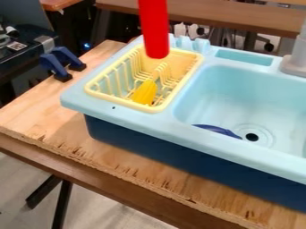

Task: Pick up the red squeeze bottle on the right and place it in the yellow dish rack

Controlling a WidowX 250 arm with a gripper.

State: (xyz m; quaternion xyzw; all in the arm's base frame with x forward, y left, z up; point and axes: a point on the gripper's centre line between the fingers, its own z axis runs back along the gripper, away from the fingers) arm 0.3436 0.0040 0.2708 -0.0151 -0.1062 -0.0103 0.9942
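Worktop (pixel 36 112) is stretching past the left end and front of the toy sink unit (pixel 143 141), leaving a plywood strip between the unit and the rough front edge. The unit's rim is separating the dish rack (pixel 97 95) from the basin (pixel 209 89). One red bar (pixel 155 29) is hanging from the view's top edge, its rounded lower end overlapping the rack's far part; contact is impossible to judge. Whether the end effector is clenched, released or grasping something, one cannot tell. One yellow utensil-like toy (pixel 144 93) is leaning inside the rack, below the bar. One blue curved object (pixel 218 130) is lying in the basin, near its front wall and left of the drain (pixel 252 137). One gray faucet (pixel 297 58) is standing at the right. Two blue clamps are sitting at the plywood's far left edge. Dark legs (pixel 62 203) are standing on the pale floor (pixel 108 212); a brown bench (pixel 209 17) is crossing behind.
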